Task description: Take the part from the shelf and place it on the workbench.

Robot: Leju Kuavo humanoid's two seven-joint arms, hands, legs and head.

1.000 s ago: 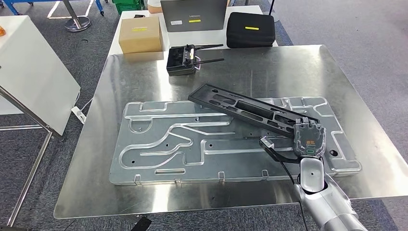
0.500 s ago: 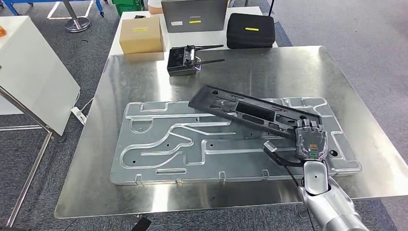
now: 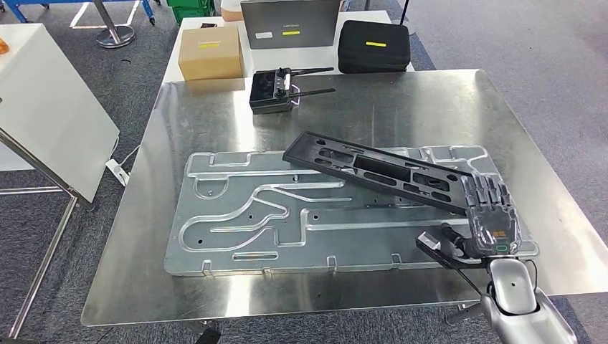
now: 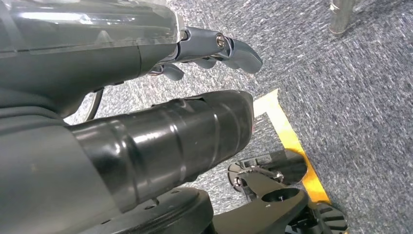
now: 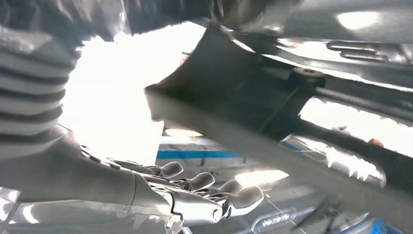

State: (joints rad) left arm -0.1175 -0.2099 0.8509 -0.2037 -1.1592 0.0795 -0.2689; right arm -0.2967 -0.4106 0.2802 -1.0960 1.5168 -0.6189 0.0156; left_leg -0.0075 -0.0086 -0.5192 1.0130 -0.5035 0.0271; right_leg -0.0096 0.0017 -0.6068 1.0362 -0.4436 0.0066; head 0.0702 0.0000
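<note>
- While the bench [image 3: 344, 100] filled mid-frame, a plate [image 3: 287, 215] lay flat on it.
- The part [image 3: 380, 168] lay slanted across the plate's upper right.
- The right hand [image 3: 490, 215], lower right, was spread and empty beside the part's end.
- The left hand [image 4: 214, 48] hung over floor, fingers loosely curled, empty.

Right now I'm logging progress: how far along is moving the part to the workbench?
Nearly done. The black part lies across the metal plate on the workbench. The right hand is beside its end, fingers spread, holding nothing. What's left: pull the arm clear.
</note>
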